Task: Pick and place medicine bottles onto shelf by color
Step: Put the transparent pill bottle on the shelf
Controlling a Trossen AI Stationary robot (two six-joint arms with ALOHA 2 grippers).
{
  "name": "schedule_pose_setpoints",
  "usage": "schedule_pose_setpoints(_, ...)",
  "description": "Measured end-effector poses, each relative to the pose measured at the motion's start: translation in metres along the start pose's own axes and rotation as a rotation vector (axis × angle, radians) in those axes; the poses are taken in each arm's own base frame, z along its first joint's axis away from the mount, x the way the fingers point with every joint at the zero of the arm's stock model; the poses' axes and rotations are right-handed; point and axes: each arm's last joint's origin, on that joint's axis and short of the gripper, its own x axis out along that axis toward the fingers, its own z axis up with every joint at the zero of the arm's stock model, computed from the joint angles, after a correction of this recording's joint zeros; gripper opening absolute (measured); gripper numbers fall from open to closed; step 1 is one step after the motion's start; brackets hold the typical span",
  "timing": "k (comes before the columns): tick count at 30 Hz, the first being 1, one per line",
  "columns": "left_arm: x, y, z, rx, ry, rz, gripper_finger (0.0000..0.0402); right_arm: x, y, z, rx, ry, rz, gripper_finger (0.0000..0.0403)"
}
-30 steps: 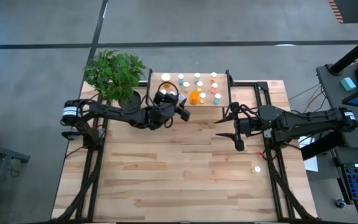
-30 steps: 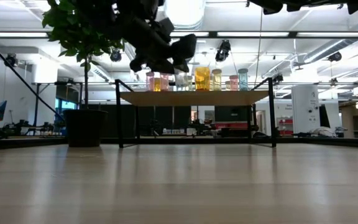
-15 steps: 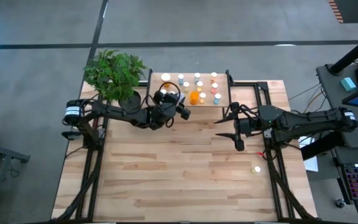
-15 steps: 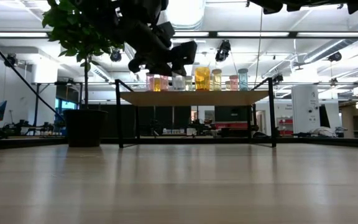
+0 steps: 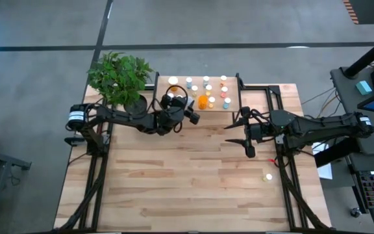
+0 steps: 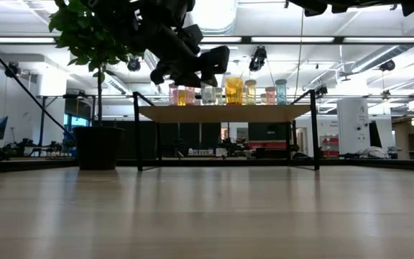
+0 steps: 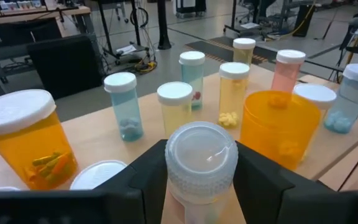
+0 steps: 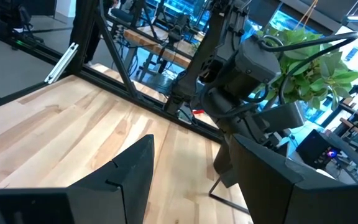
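- Holding a pale-capped bottle (image 7: pixel 201 163) clamped between its fingers, my left gripper (image 5: pixel 188 114) hangs at the shelf (image 5: pixel 232 106) front edge, left of centre; I judge it is down at shelf level among the bottles already standing there.
- I see the held bottle upright and centred in the gripper, with the large orange bottle (image 7: pixel 280 129) just beside it and a blue one (image 7: pixel 123 106) and yellow ones farther back.
- My right gripper (image 5: pixel 247 138) waits over the tabletop (image 5: pixel 187 182), fingers spread and empty, well apart from the shelf.
- One stray bottle (image 5: pixel 269 176) lies near the table's right edge, closest to that idle gripper.
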Motion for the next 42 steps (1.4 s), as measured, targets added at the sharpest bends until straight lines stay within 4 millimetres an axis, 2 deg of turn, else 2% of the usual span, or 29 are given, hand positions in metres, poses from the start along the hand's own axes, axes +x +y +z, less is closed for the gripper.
schedule_pose_setpoints(11,0.003,0.003,0.001,-0.005,-0.001,0.012,0.0192,0.0,0.0,0.0,0.001,0.001,0.0,0.0201)
schedule_pose_setpoints(28,0.003,0.008,0.007,0.043,-0.016,0.041,0.0195,0.0,-0.001,-0.002,-0.009,0.041,-0.046,0.0201)
schedule_pose_setpoints(42,-0.017,0.017,0.04,0.013,-0.086,0.016,0.0195,0.0,-0.001,-0.002,-0.009,0.042,-0.045,0.0201)
